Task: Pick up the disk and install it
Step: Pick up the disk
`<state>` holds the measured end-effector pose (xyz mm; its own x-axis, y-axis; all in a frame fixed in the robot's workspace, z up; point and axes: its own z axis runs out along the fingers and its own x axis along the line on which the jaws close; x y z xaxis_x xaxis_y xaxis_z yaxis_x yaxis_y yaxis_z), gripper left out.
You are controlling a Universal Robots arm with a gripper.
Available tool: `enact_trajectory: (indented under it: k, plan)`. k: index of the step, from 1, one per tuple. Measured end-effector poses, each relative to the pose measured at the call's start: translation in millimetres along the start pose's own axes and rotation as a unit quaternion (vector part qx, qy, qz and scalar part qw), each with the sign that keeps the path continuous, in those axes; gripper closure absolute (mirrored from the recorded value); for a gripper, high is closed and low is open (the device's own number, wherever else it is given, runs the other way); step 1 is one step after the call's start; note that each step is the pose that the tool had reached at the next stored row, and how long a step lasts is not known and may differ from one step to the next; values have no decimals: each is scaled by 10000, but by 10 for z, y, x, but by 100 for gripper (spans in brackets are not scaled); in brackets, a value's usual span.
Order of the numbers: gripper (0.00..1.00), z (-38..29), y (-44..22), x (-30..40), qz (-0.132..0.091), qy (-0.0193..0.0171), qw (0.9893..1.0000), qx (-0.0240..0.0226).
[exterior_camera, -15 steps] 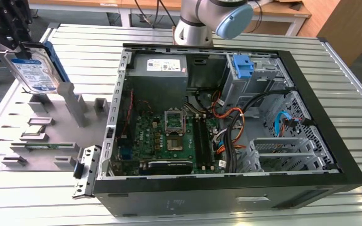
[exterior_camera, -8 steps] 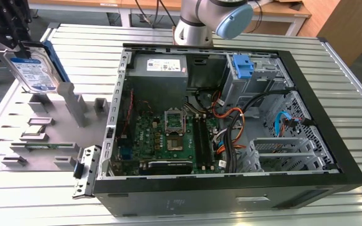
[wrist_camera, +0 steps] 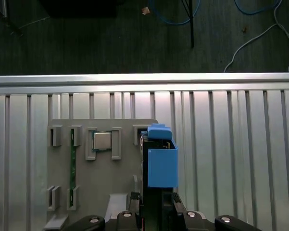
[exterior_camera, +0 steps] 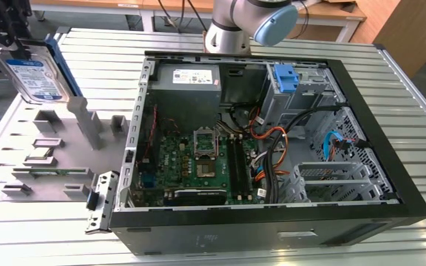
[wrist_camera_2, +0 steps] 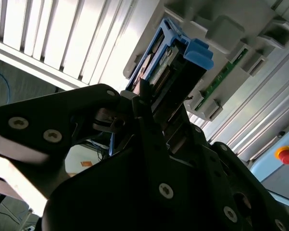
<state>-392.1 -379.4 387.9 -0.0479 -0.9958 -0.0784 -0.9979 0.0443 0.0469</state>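
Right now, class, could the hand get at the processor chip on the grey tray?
Probably not: the hand is shut on the hard drive, though the processor chip lies uncovered on the grey tray.

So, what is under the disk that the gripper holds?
In the first wrist view, the disk hangs over one edge of the grey tray, which holds a processor chip and a green memory stick. What lies directly beneath the disk is covered.

light: bright, probably overhead | glare: table slats (wrist_camera: 231, 79) | gripper (wrist_camera: 155, 204): shadowed, dark
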Motion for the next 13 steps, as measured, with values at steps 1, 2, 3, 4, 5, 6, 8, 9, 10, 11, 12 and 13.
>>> enact_trajectory:
  k: [1, 2, 3, 4, 5, 6, 8, 9, 10, 11, 12, 13]
  plan:
    - [65, -28, 1, -2, 0, 0, 10000, 0]
    - [65, -54, 3, -4, 0, 0, 10000, 0]
    - [65, -81, 4, -6, 0, 0, 10000, -1]
    - [65, -109, 5, -8, 0, 0, 10000, 0]
    - [65, -139, 7, -11, 0, 0, 10000, 0]
    - [65, -170, 8, -13, 0, 0, 10000, 0]
    - [65, -234, 11, -18, 0, 0, 10000, 0]
    - [65, -284, 13, -22, 0, 0, 10000, 0]
    - [65, -287, 14, -22, 0, 0, 10000, 0]
    - [65, -287, 14, -22, 0, 0, 10000, 0]
    - [65, -287, 14, -23, 0, -1, 10000, 1]
    - [65, -288, 14, -22, 0, 0, 10000, 1]
